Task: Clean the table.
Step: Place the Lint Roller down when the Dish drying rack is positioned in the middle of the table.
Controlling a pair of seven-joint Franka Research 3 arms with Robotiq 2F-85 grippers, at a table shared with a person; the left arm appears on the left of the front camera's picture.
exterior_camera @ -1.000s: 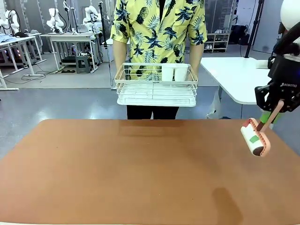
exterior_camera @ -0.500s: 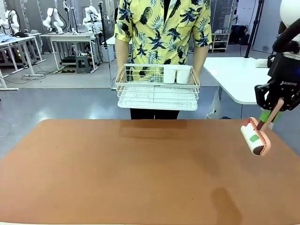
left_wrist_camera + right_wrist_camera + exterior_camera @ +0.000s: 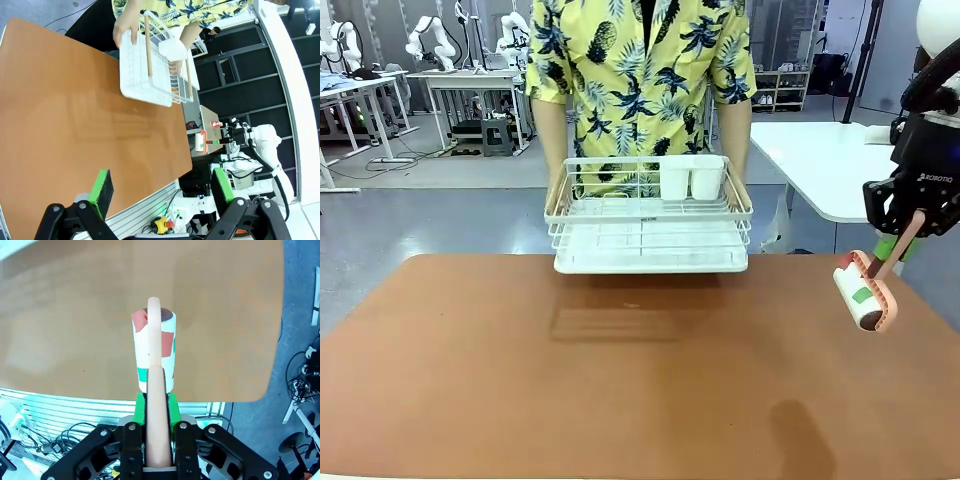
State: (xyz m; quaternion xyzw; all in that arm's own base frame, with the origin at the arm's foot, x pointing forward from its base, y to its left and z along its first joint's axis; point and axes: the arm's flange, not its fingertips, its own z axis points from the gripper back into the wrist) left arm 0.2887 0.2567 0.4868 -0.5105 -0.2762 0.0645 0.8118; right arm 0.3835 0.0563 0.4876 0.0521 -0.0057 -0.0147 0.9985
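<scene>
The table [image 3: 620, 380], a broad terracotta top with rounded corners, spreads below and to the left of the right claw [image 3: 912, 222], and in the right wrist view it lies beyond that claw's green pads as a plain brown field. The right claw is clenched on the pale pink handle of a lint roller [image 3: 863, 292], which hangs down and leftward from the claw, above the table's right edge; its white roll carries green and red patches, and whether the roll touches the surface cannot be told from the front view. In the right wrist view the handle runs straight up between the two pads to the roller [image 3: 154, 352], with the table's edge just under the claw. The left claw [image 3: 162, 187] stands released, its green pads well apart, and the table extends ahead of it. Far ahead of the left claw, over the table's far edge, a person in a yellow leaf-print shirt holds a white wire dish rack [image 3: 650, 215] with both hands, raised clear of the surface and casting a faint shadow beneath; two white cups [image 3: 690, 177] sit in the rack's rear right corner. Behind the right claw stands a smaller white-topped table [image 3: 820, 160].
</scene>
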